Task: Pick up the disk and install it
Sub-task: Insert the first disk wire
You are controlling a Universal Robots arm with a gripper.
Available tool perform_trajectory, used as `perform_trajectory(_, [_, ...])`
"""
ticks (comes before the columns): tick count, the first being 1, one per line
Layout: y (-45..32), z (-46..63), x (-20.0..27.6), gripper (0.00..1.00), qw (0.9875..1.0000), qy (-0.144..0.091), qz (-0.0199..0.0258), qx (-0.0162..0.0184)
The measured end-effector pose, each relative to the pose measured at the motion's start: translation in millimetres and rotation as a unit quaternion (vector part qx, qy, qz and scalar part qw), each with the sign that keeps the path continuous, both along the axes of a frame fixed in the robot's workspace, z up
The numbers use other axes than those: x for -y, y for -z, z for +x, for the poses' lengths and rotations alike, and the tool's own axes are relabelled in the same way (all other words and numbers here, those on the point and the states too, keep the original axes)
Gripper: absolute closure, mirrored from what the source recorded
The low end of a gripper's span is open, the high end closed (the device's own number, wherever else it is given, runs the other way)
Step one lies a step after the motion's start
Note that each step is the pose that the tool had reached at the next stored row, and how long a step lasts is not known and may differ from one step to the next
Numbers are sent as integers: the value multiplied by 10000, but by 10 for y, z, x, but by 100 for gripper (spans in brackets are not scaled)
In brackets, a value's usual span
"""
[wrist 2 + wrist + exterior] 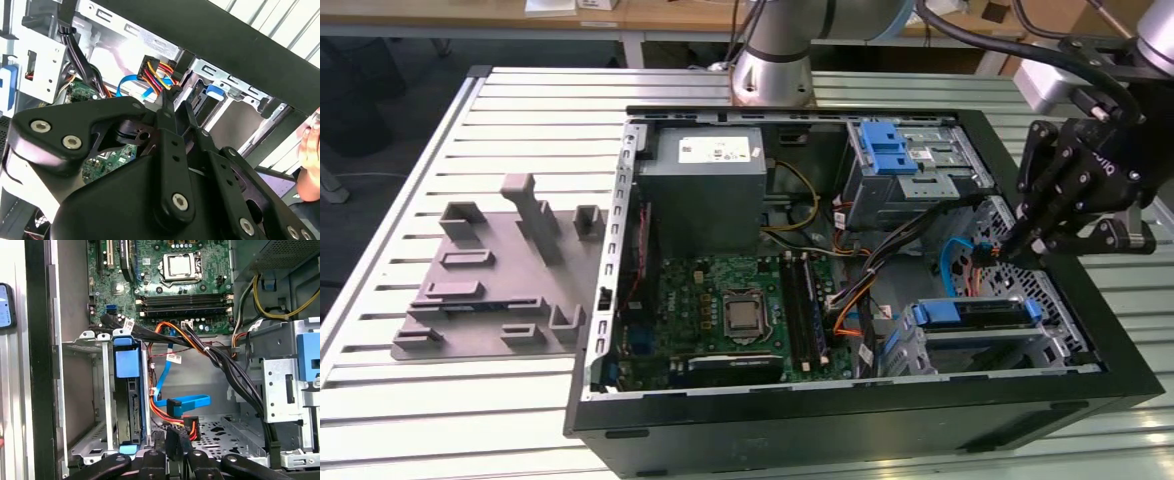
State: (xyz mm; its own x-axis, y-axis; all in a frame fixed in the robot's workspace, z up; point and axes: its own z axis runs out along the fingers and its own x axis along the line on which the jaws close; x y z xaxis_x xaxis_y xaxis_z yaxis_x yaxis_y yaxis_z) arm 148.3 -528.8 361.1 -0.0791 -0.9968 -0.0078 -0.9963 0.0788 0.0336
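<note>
The disk [970,312] lies in its blue carrier inside the metal drive cage [1047,345] at the near right corner of the open computer case. In the first wrist view the disk [127,400] stands edge-on in that cage's slot, its blue handle facing the motherboard. My black gripper [1014,245] hovers above the case's right side, just behind the disk. Its fingertips [167,442] are pressed close together with nothing between them. They sit right by a power connector with red and yellow wires [156,70] and a blue data cable [182,401].
A grey box with a white sticker [707,175] and a cage with a blue latch [901,150] fill the case's back. The motherboard [734,310] lies in the middle. A grey fixture plate [494,275] rests at the exterior view's left. A person's hand [312,145] is beside the case.
</note>
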Motion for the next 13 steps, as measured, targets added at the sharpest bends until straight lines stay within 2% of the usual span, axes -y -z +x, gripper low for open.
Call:
perform_trajectory(6, [40, 0, -57, 75, 9999, 107, -16, 0])
perform_trajectory(7, [45, 0, -61, 75, 9999, 121, -31, 0])
perform_trajectory(9, [53, 0, -61, 75, 9998, 139, -118, 1])
perform_trajectory(12, [62, 0, -62, 76, 9995, 146, -296, 4])
perform_trajectory(13, [64, 0, -61, 83, 9994, 146, -322, 4])
